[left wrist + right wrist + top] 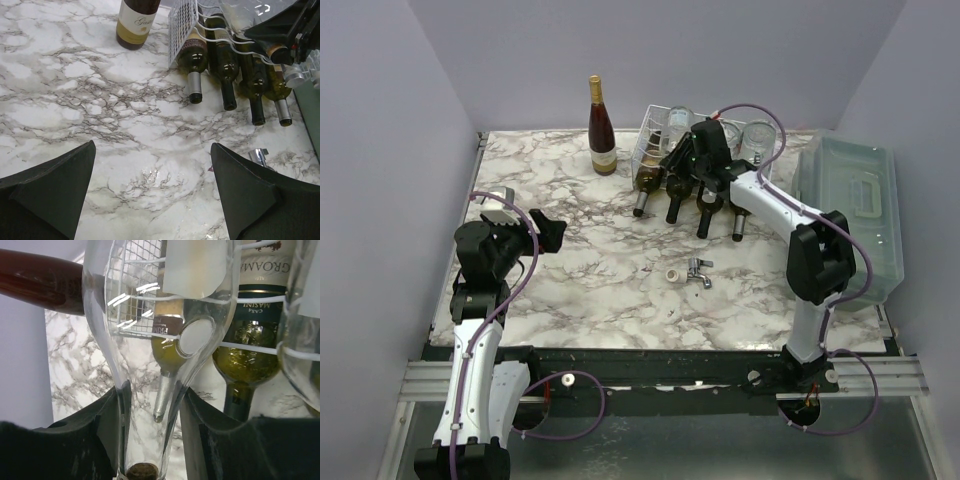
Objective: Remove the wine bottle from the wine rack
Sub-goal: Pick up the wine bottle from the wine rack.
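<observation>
Seen from above, the white wire wine rack [653, 128] sits at 12 o'clock on the marble surface [580, 290]. Dark bottle necks [676, 205] poke out of its lower tier toward 6 o'clock. A red-wine bottle [601, 128] stands upright just beside the rack at 9 o'clock, and a lidded plastic bin [860, 200] lies at 3 o'clock. The right arm [770, 205] reaches in from 4 o'clock, its head buried in the rack's upper tier. The left arm [490, 260] hangs back at 8 o'clock, well apart from the rack. From the left wrist, that arm's jaws are released and spread wide over bare marble, holding nothing, with four green bottles [230, 65] cradled in the rack at 1 o'clock. From the right wrist, the right jaws are clenched on the slim neck of a clear wine bottle [150, 315]. One jaw presses each side of it, just above the cork [141, 471], and the bottle's body lies in its cradle on the rack. A labelled green bottle [250, 340] lies just beside it at 2 o'clock. The risk from here, judged from these views, is the hold itself. Smooth tapering glass gripped so near its end could slide or droop as the weight comes off the wire. A dragged shoulder could also snag the cradle, tug the light rack or jostle the neighbouring bottles.
</observation>
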Robot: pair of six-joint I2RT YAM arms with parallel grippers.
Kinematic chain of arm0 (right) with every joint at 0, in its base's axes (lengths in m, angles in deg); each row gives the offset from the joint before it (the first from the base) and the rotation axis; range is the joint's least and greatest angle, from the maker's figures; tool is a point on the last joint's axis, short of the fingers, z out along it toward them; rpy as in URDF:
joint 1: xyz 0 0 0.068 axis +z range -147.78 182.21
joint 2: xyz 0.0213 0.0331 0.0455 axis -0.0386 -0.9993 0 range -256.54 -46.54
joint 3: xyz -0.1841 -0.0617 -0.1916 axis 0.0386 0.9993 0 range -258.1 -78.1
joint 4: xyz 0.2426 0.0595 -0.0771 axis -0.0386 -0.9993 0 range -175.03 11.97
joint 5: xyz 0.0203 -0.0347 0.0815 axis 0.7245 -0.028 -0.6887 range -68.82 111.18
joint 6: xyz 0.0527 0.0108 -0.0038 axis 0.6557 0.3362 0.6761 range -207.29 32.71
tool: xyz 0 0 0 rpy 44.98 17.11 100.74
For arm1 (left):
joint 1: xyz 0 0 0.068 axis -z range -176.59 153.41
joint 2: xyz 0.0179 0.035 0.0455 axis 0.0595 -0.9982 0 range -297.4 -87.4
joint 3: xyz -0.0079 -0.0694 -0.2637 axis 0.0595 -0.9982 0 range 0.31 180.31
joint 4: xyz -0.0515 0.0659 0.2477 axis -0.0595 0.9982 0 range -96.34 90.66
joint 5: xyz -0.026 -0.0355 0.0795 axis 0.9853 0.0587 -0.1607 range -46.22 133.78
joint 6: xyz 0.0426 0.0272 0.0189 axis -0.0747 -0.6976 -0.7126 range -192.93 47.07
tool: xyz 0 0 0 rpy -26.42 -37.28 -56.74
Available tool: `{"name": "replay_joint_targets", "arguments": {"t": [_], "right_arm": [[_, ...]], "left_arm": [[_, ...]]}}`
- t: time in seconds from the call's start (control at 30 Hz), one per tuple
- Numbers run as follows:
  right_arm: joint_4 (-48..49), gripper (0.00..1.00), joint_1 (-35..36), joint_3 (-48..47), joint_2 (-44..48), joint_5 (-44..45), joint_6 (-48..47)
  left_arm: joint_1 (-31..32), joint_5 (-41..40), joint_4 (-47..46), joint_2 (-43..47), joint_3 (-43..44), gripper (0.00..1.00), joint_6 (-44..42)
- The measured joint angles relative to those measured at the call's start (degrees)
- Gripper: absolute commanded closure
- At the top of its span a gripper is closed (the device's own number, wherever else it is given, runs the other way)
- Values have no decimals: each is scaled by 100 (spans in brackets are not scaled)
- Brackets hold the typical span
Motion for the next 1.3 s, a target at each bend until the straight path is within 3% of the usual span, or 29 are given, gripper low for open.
{"name": "replay_joint_targets", "arguments": {"t": [0.23, 0.73, 0.93, 1.3], "right_arm": [[-214, 100, -44, 365, 446, -144, -459], [-448, 100, -37, 887, 1351, -1161, -1349], [-1019, 100, -37, 896, 1580, -1593, -1878], [-1961, 100, 4, 968, 2100, -2245, -2922]], "left_arm": [[79, 507, -258, 160, -157, 1, -39], [1207, 1156, -767, 603, -463, 1, -800], [1663, 1187, -826, 1163, -872, 1, -1580], [1781, 1307, -916, 2002, -1132, 1, -2236]]}}
